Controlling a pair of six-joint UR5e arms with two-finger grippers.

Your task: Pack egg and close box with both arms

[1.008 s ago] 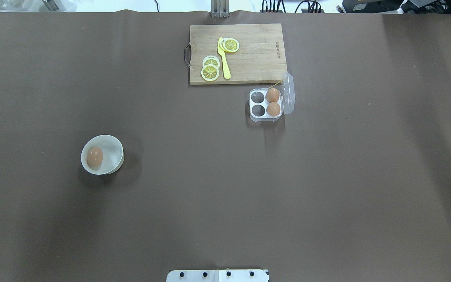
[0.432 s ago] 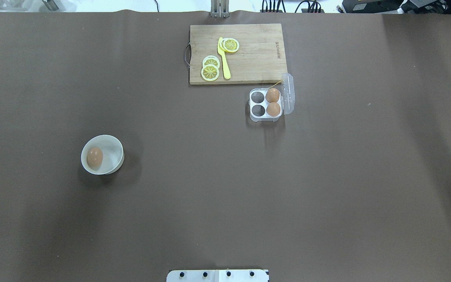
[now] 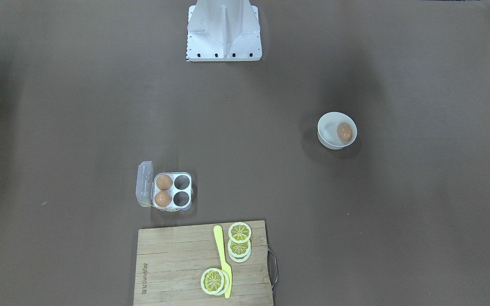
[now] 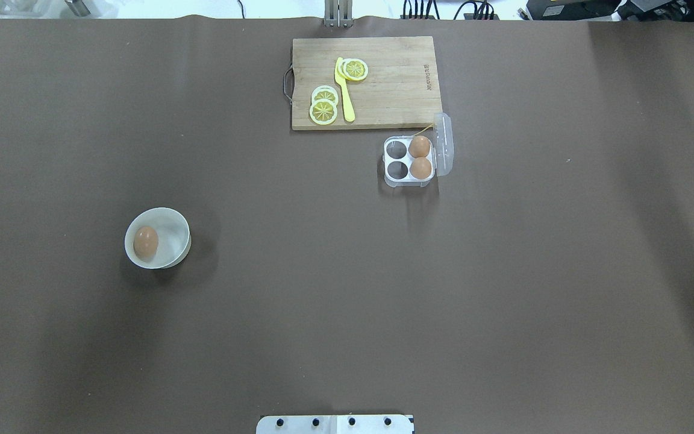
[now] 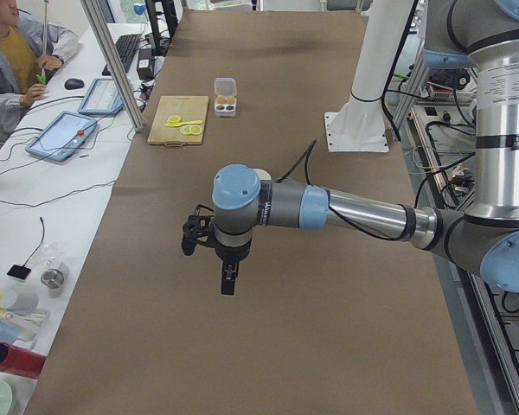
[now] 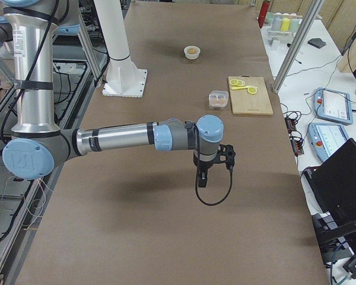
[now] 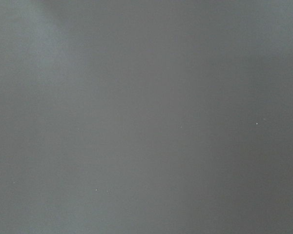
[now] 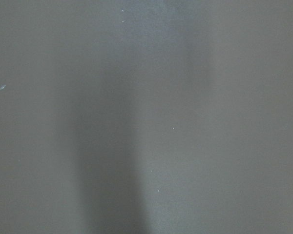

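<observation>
One light-brown egg [image 4: 146,242] lies in a round white bowl [image 4: 177,222] at the table's left; it also shows in the front-facing view [image 3: 344,131]. The four-cell egg box [image 4: 396,160] stands with its clear lid [image 4: 444,144] open to the right. It holds two eggs [image 4: 419,146] [image 4: 421,168] in its right cells; the left cells are empty. My left gripper [image 5: 229,281] and right gripper [image 6: 202,178] hang over bare table at its two ends, far from both. They show only in the side views, so I cannot tell whether they are open. Both wrist views show only brown table.
A wooden cutting board [image 4: 389,84] with lemon slices [image 4: 323,111] and a yellow knife [image 4: 344,90] lies just behind the box. The white stand's base [image 3: 223,29] sits at the robot's edge. An operator [image 5: 13,52] sits beside the table.
</observation>
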